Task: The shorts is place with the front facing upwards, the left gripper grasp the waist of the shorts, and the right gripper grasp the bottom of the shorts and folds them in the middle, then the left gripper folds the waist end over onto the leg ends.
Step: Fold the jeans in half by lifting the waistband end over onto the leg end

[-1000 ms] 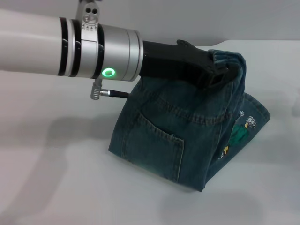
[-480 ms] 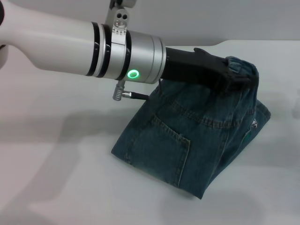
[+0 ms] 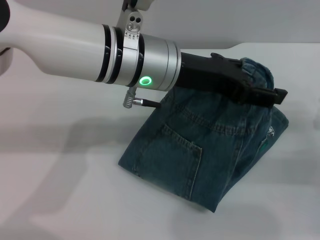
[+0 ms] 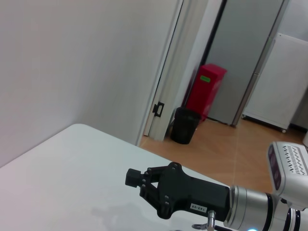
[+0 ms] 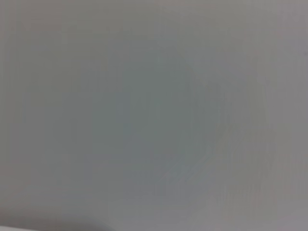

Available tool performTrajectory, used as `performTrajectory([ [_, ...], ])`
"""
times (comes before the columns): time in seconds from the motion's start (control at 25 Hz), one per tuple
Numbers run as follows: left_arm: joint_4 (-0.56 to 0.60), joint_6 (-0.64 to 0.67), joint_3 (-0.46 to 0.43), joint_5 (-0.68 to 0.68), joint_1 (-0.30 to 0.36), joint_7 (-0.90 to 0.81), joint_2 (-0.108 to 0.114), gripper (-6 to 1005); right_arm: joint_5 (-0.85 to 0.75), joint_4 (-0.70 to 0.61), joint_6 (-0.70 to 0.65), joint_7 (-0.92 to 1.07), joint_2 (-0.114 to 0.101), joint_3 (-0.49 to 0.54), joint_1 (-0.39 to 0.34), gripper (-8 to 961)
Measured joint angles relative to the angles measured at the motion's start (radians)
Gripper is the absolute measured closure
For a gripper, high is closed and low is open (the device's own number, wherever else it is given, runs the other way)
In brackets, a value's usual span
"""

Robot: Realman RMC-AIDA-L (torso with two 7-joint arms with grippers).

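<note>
Shorts [image 3: 200, 150] lie folded beneath the left pincer [image 3: 272, 95], fingers parted, empty.

A small white label with printed numbers on the black left tool.

Blue denim shorts [image 3: 200, 145], paler stitching, green-and-white patch [image 3: 267, 137]. Black left tool [image 3: 272, 95]; silver-white arm [image 3: 75, 47], black bands, green light [image 3: 145, 80]. Pale grey tabletop [image 3: 60, 190].

Probably an indoor test room or lab: a plain white worktop [image 4: 72, 163] stands against bare white walls, with a doorway beyond showing orange-brown flooring, a red bin [image 4: 206, 91], a black bin [image 4: 185, 125] and a white cabinet-like unit [image 4: 284, 82].
</note>
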Motion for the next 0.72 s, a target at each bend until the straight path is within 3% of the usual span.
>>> performTrajectory([
  [0.2,-0.008,0.000,0.012,0.001,-0.005,0.017,0.000,318,0.000,0.001,0.030,0.001,0.001,-0.008,-0.014,954],
  [0.52,-0.003,0.005,0.037,0.043,-0.036,0.050,0.001,143,0.003,0.010,0.058,0.008,0.001,-0.032,-0.039,954],
  [0.56,-0.003,0.005,0.037,0.043,-0.036,0.050,0.001,143,0.003,0.010,0.058,0.008,0.001,-0.032,-0.039,954],
  [0.6,-0.030,0.096,0.083,0.057,-0.025,0.098,0.000,144,0.003,0.012,0.058,0.008,0.001,-0.037,-0.041,954],
  [0.72,-0.034,0.117,0.092,0.073,-0.026,0.099,0.001,145,0.006,0.022,0.058,0.008,0.001,-0.051,-0.049,954],
])
